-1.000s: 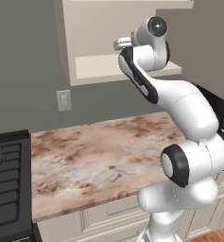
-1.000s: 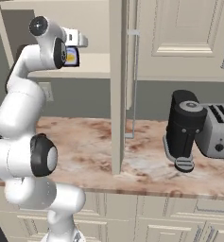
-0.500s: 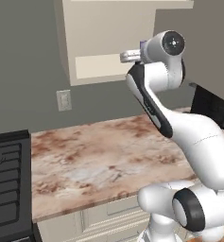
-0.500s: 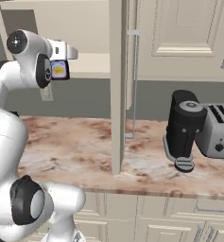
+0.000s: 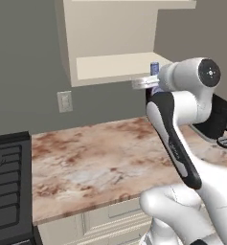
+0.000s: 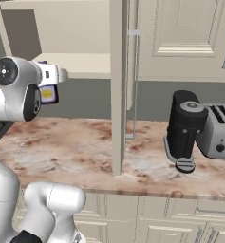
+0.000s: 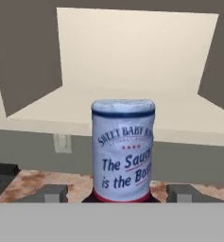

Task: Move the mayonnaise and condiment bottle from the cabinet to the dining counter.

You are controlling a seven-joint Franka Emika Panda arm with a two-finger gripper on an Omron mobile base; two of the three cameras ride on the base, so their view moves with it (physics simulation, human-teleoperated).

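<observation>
Condiment bottle (image 7: 123,150) first: it stands upright between the two dark fingertips (image 7: 51,193) of the gripper (image 7: 118,194), its blue-grey neck wrapped in a white label with blue lettering, and the jaws are closed against its dark lower body — it hangs in the air out in front of the cabinet (image 7: 132,61), clear of the pale shelf. Seen from the robot's right side, the yellowish label of the bottle (image 6: 47,94) peeks out beside the white wrist. From the left side only the bottle's top (image 5: 154,67) shows above the hand, just off the shelf's front edge. Below lies the marbled counter (image 5: 86,162) (a coffee machine (image 6: 184,128) and toaster (image 6: 218,135) stand on it), beside a black stove (image 5: 7,186).
</observation>
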